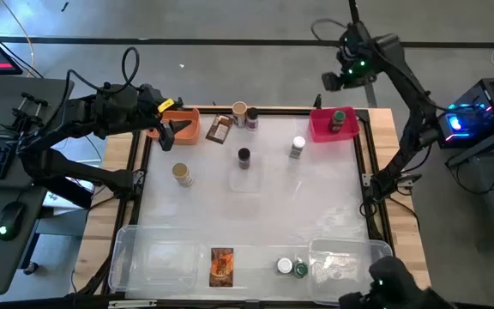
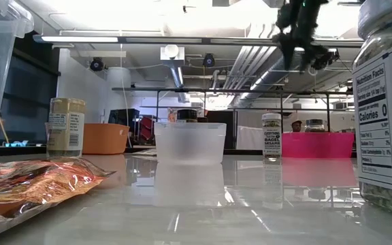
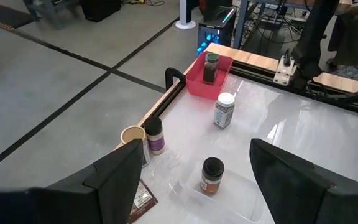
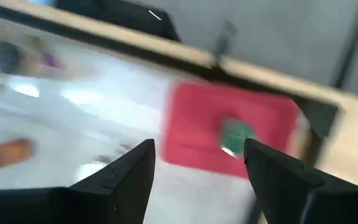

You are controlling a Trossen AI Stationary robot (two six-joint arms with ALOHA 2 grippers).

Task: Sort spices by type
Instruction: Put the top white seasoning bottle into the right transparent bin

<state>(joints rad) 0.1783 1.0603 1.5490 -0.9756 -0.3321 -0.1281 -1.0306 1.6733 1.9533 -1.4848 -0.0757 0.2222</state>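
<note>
Your right claw (image 4: 197, 163) hangs released and empty above the pink bin (image 4: 194, 127) holding the green-capped jar (image 4: 235, 137), so next you likely fetch the white-capped jar (image 1: 298, 148) nearby; your left claw (image 3: 191, 180) waits released.

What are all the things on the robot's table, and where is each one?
Pink bin: one, far right corner of the table, a green-capped jar inside.
Orange bin: one, far left corner.
White-capped jar: one, in front of the pink bin.
Dark-capped jar: one, mid-table, in a small clear tub.
Tan-capped jars: two, one at the far edge, one on the left.
Purple-labelled jar: one, beside the far tan jar.
Brown packet: one, by the orange bin.
Orange packet: one, near edge.
Near-edge jars: two, white cap, green cap.
Large clear tubs: two, near left, near right.
Left tool: open, over the orange bin.
Right tool: open, raised beyond the pink bin.
</note>
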